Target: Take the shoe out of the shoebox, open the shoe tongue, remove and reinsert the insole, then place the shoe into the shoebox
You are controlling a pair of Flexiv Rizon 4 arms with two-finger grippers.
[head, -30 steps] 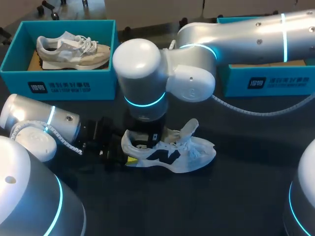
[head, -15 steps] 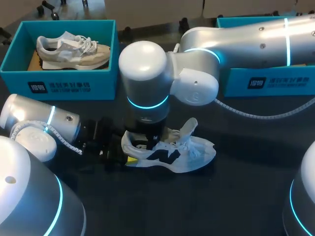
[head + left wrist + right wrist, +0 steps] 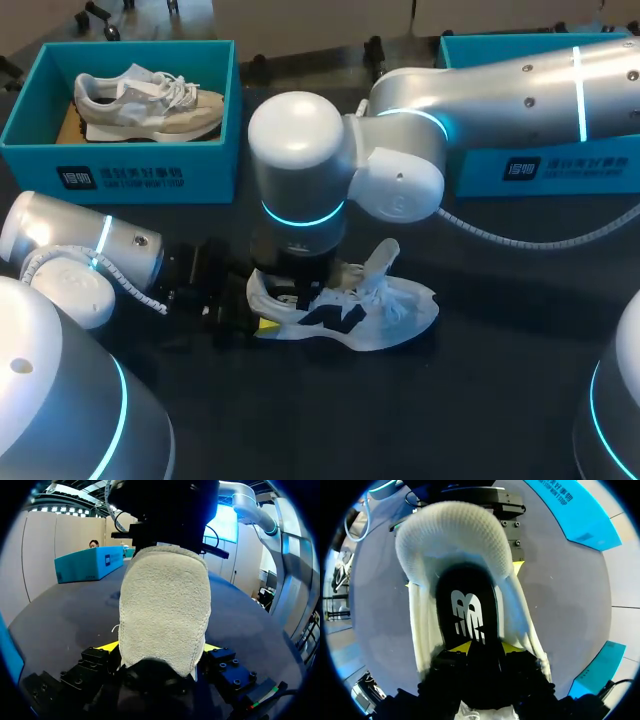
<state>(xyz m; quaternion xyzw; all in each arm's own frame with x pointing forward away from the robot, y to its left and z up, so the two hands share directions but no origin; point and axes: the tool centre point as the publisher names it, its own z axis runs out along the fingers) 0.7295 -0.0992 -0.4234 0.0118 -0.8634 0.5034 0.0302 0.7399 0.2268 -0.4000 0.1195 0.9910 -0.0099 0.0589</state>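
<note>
Shoe lies on its sole in the middle of the table, well apart from the blue shoebox at the right, which the right arm partly hides. I judge it light and soft: the white upper looks like thin fabric and will fold under pressure, so a grip on the side wall would only crush it. The firmest place seems to be the heel, thick and padded, and there it is taken. The tongue stands up and forward, so the opening is free. The insole, black with a white mark, looks thin and easy to bend. I think it must be guided flat, otherwise it can wrinkle against the heel.

The right arm comes in from the right side, bends at its big joint above the shoe and points straight down into the opening. The left arm lies low, almost level with the table, and meets the shoe from behind. The left jaws pinch the heel from both sides, with a yellow tip at each side. The right jaws, inside the shoe, seem to press down on the insole with their tips apart.
</note>
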